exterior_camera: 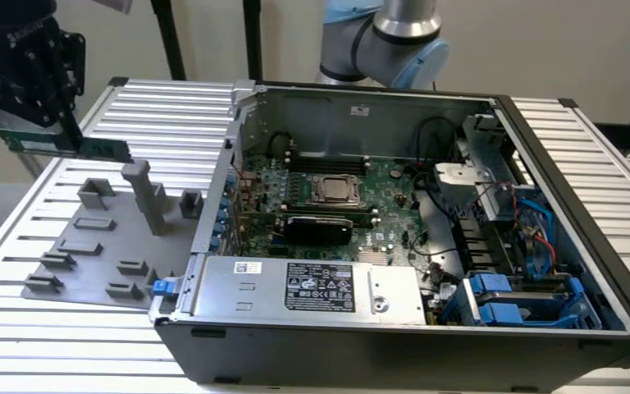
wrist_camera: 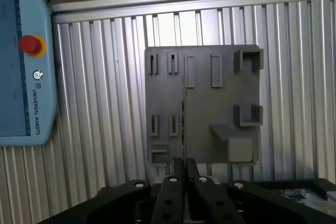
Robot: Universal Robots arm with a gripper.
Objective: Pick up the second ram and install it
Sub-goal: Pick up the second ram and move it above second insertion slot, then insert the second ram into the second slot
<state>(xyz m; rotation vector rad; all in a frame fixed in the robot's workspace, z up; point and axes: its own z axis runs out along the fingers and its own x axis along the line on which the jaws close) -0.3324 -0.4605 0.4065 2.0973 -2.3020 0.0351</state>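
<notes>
My gripper [exterior_camera: 70,141] hangs above the far left of the table, shut on the second ram [exterior_camera: 102,149], a narrow green stick held level and well above the grey holder plate [exterior_camera: 96,246]. In the wrist view the fingers [wrist_camera: 174,174] close together on the stick [wrist_camera: 184,129], which shows edge-on as a thin dark line over the holder plate [wrist_camera: 210,103]. The open computer case [exterior_camera: 577,205] with the large green motherboard [exterior_camera: 381,197] lies toward the exterior view's right, apart from the gripper.
The holder plate carries several grey blocks and a tall post [exterior_camera: 140,193]. A teach pendant with a red button [wrist_camera: 30,44] lies on the ribbed aluminium table [wrist_camera: 105,129]. The case's near side holds a power supply [exterior_camera: 304,287] and blue drive bays [exterior_camera: 523,300].
</notes>
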